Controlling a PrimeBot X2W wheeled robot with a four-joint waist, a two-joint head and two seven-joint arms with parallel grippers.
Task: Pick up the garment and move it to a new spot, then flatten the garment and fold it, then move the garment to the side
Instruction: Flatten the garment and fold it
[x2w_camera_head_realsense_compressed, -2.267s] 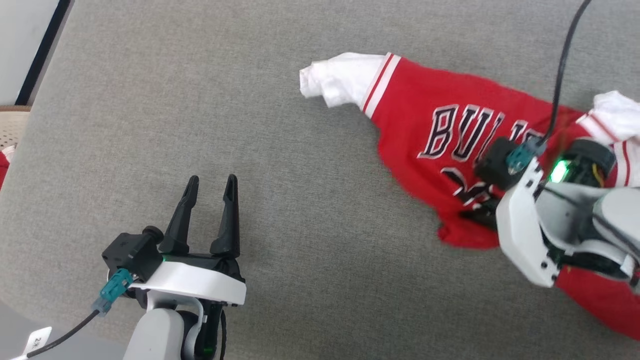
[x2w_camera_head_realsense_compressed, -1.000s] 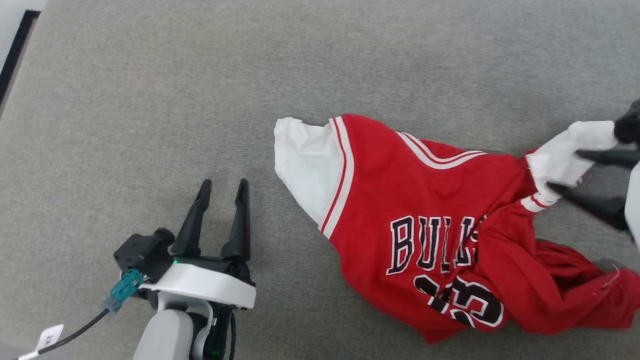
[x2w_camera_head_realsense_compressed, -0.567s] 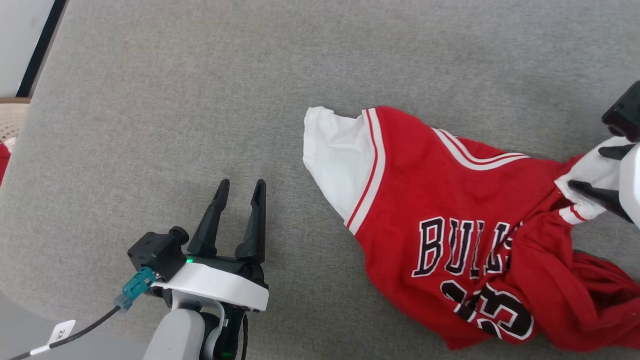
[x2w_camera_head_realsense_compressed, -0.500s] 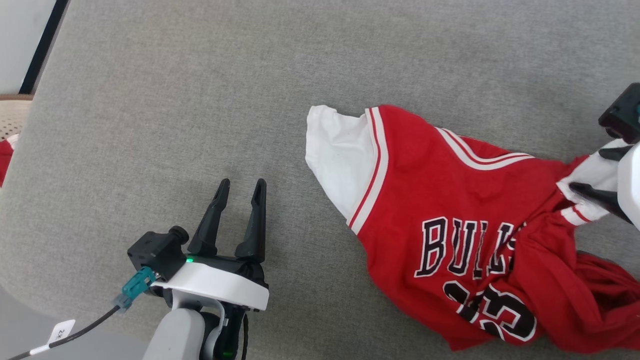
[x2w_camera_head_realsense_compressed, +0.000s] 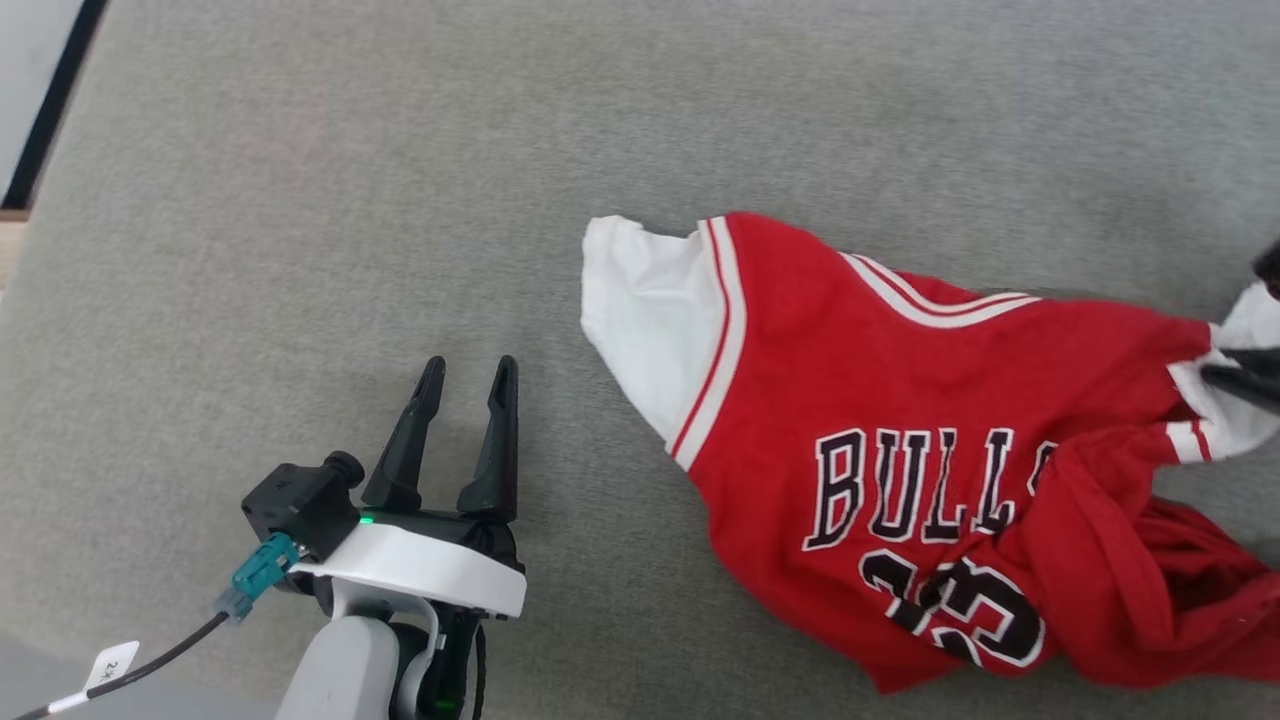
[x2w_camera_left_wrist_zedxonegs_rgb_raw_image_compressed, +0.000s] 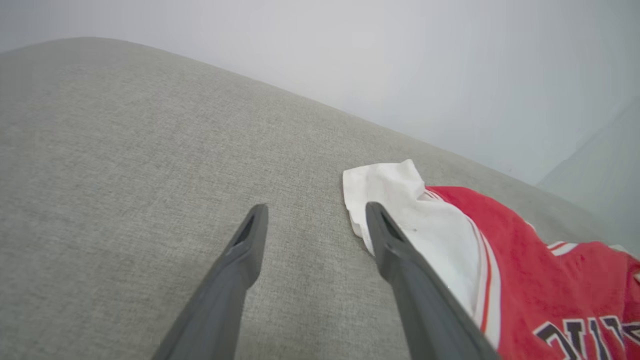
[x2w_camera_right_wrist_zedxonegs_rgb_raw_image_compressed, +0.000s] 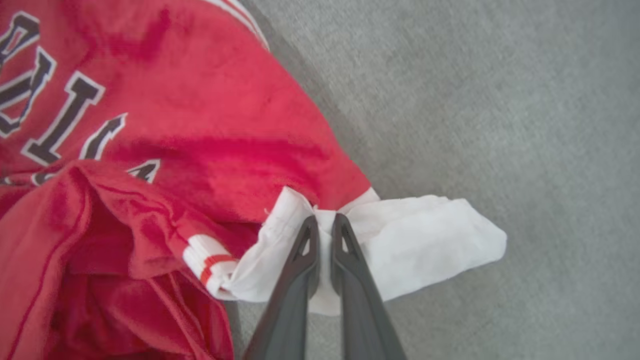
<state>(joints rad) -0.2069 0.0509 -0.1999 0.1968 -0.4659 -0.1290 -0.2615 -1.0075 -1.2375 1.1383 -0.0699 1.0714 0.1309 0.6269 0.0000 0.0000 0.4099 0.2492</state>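
Note:
The garment is a red jersey with white sleeves and black lettering, lying crumpled on the grey surface at the right of the head view. Its lower part is bunched up at the right. My right gripper is shut on the garment's white right sleeve, pinching a fold of cloth; a dark fingertip of it shows at the head view's right edge. My left gripper hovers open and empty at the lower left, a short way left of the other white sleeve.
A grey fabric surface spreads under everything, with wide free room to the left and behind the garment. A pale wall rises beyond its far edge. A dark strip marks the surface's upper left border.
My right gripper has closed on the white sleeve it was straddling and pulled it rightward, stretching the upper jersey. The head camera has shifted slightly. The left gripper has stayed open.

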